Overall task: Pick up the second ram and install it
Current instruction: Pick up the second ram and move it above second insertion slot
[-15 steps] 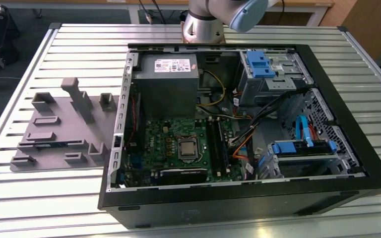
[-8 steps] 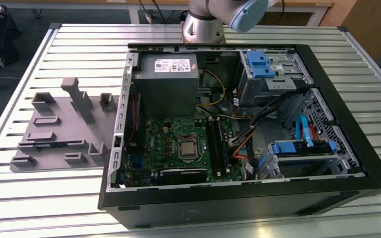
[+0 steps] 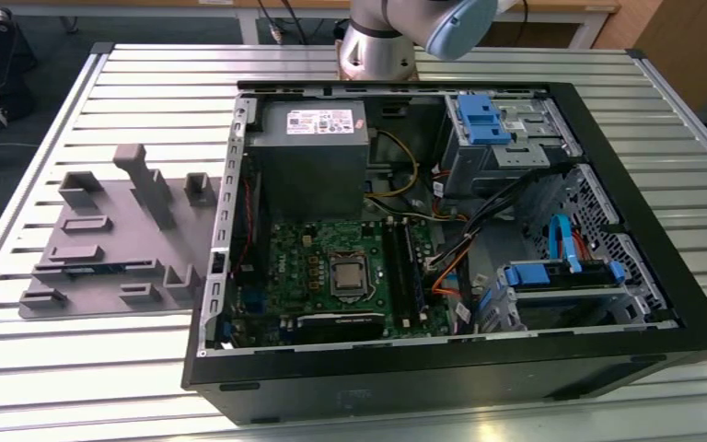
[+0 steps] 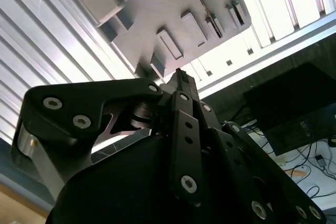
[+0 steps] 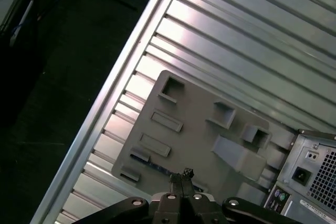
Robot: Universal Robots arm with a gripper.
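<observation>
Trouble, as we judge it, would come from the grab: the ram [image 5: 155, 165] is a thin blue stick sitting low in a slot along one edge of the gray tray [image 5: 199, 124]. An off-centre or skewed pinch could tilt it, jam it vs. the slot walls, or drag the tray across the slatted table [image 3: 144, 74]. The gripper [image 5: 184, 176] hangs above that edge of the tray, apart from the stick, fingers pressed together w/ nothing between them. Coming down like that, it would knock the stick's top edge. Inside the case [image 3: 452, 373], loose cables [image 3: 501, 216] lie near the memory slots, which is a snag risk. Tray: the ram in one slot, other pockets look empty. Case: green motherboard [image 3: 310, 262], power supply [image 3: 310, 147], drive cages [image 3: 501, 129]. We can't tell which memory slots are filled.
</observation>
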